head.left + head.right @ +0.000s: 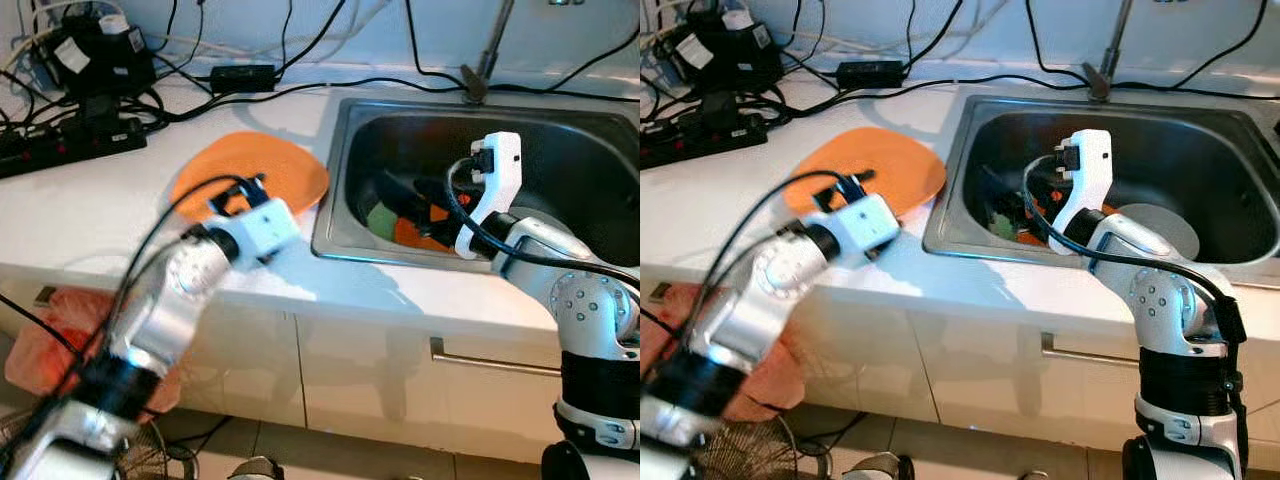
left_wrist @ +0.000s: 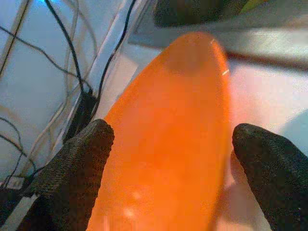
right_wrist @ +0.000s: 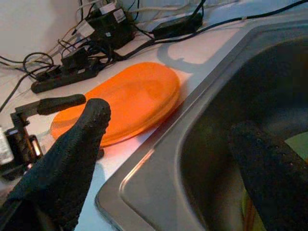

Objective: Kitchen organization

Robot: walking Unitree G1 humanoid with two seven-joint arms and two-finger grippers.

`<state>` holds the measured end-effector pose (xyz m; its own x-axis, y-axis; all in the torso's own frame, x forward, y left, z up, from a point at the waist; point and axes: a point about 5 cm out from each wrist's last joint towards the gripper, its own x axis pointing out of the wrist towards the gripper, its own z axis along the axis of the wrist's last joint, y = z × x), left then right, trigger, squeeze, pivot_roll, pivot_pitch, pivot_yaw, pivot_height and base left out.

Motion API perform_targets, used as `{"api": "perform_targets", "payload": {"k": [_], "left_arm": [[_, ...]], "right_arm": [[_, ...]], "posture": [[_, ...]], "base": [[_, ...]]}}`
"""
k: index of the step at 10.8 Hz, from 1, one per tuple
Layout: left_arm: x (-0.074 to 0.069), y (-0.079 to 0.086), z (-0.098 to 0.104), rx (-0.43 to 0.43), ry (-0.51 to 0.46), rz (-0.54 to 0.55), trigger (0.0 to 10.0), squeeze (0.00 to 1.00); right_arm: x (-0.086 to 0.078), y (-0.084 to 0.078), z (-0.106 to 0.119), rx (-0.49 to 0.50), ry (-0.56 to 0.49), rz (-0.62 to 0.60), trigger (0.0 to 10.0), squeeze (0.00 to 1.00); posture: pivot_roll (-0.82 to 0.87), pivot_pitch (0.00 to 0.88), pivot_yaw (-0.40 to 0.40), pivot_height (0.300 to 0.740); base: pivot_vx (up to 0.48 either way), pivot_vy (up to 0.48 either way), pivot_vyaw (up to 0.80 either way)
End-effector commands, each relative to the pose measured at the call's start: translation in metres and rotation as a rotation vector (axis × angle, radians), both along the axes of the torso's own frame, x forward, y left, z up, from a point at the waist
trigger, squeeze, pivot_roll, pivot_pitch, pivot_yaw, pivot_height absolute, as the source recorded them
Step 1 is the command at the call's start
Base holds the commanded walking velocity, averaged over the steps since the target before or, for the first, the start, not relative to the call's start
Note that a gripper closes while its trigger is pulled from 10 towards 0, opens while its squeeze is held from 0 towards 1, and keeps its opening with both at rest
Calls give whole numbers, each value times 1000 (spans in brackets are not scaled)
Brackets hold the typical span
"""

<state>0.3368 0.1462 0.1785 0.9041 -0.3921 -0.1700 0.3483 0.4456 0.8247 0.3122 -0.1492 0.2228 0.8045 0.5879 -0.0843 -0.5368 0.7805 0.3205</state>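
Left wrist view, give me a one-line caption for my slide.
Left hand open, its two black fingers straddling the orange plate on the white counter.

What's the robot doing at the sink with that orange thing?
The robot is tidying a kitchen counter. Its left end effector hangs just over an orange plate lying flat on the white counter beside the sink, fingers open on either side of it, not gripping yet. Its right end effector is at the sink, also open and holding nothing. A few orange and green things lie at the bottom of the sink. Black cables and a power strip sit behind the plate.
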Motion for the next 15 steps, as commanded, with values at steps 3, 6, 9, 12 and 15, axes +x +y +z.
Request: {"api": "perform_targets", "payload": {"k": [3,6,9,12,15], "left_arm": [[16,32,-4,71,12,100,10000,0],[23,41,-5,75,12,113,0,0],[25,42,-6,64,16,98,0,0],[27,40,-7,60,19,84,0,0],[28,41,-8,53,17,82,0,0]], "right_arm": [[-5,1,6,6,-9,15,10000,682],[-14,-2,-7,-48,43,67,10000,337],[-15,-3,-9,-46,54,65,10000,322],[-15,-4,-10,-47,57,56,10000,318],[-14,-4,-10,-45,59,57,10000,314]], "posture": [[82,66,60,740],[80,71,60,740],[76,72,63,740],[76,70,63,740],[77,65,60,740]], "base": [[0,0,0],[0,0,0],[0,0,0],[0,0,0],[0,0,0]]}}
